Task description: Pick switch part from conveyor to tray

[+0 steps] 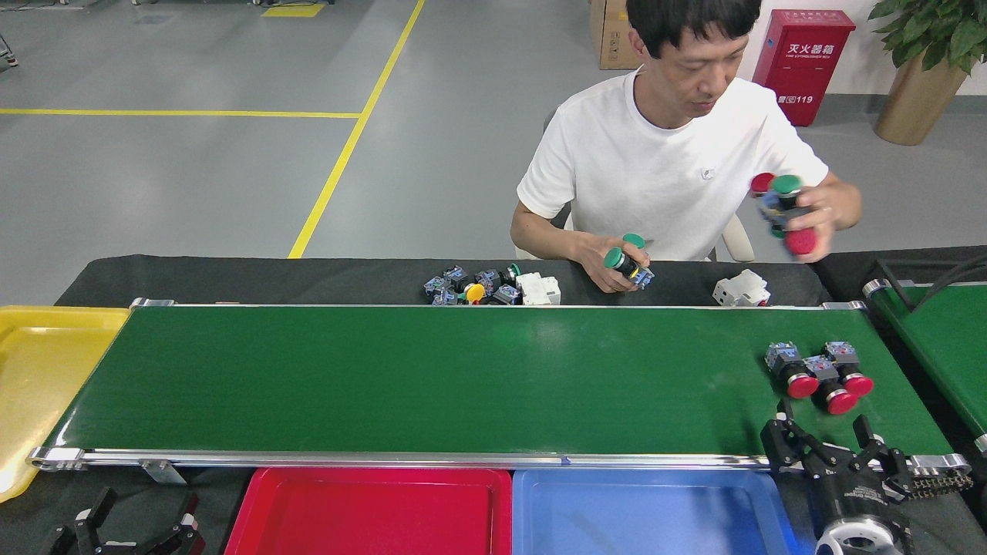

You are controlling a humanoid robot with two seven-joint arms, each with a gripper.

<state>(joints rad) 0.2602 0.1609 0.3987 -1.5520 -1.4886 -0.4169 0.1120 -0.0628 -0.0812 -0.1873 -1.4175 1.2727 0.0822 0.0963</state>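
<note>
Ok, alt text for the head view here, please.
Three red-capped switch parts lie clustered at the conveyor's right end, just beyond the open right gripper. The red tray sits empty; a person behind holds more switches.

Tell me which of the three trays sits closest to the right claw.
The blue tray: the right claw hangs at its right end. The red tray and yellow tray lie farther left.

Factory floor, I'd say: grey painted floor [193, 177] with yellow lane lines [351, 142], green conveyor [478, 378], sorting trays, red fire-extinguisher cabinet [802, 65] by the wall.
</note>
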